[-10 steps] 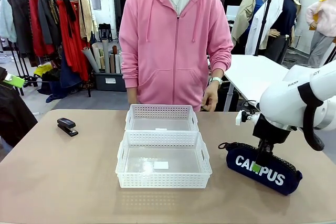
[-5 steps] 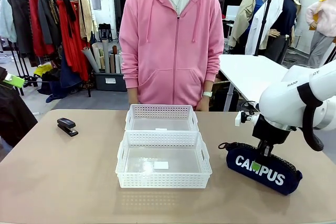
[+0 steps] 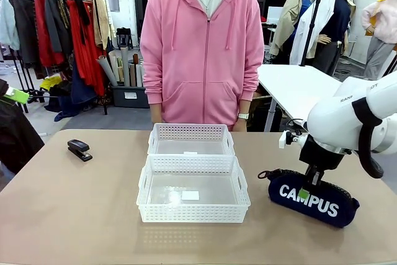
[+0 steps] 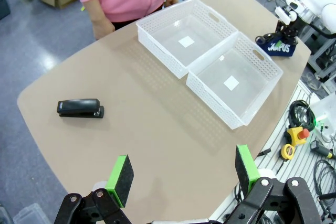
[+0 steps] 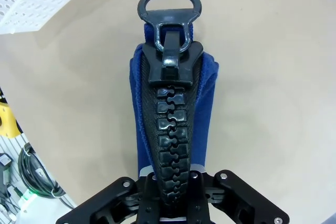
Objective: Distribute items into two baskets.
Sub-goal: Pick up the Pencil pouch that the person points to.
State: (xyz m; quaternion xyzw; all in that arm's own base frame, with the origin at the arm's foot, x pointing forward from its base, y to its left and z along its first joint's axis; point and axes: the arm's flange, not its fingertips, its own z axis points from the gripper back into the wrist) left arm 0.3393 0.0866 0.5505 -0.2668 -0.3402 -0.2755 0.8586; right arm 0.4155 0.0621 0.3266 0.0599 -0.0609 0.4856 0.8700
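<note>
Right hand (image 3: pixel 304 193): clamped on the navy pouch (image 3: pixel 325 208) at its zip ridge, right of the near basket (image 3: pixel 192 214).
Left hand (image 4: pixel 183 174): spread wide, empty.
Stapler (image 3: pixel 79 149): on the table (image 3: pixel 74 215), well left of the near basket.
Far basket (image 3: pixel 189 132): just behind the near basket.

The robot's right arm (image 3: pixel 347 116) reaches in from the side and bends down over the navy CAMPUS pouch (image 3: pixel 329 206), wrist pointing steeply downward. Its right hand (image 3: pixel 304 194) is clamped tight on the pouch's zipper ridge, about midway along it. The left hand (image 4: pixel 184 174) hangs high above the tabletop (image 4: pixel 157 129), well apart from the pouch, its green-padded fingers (image 4: pixel 122 177) spread wide.
</note>
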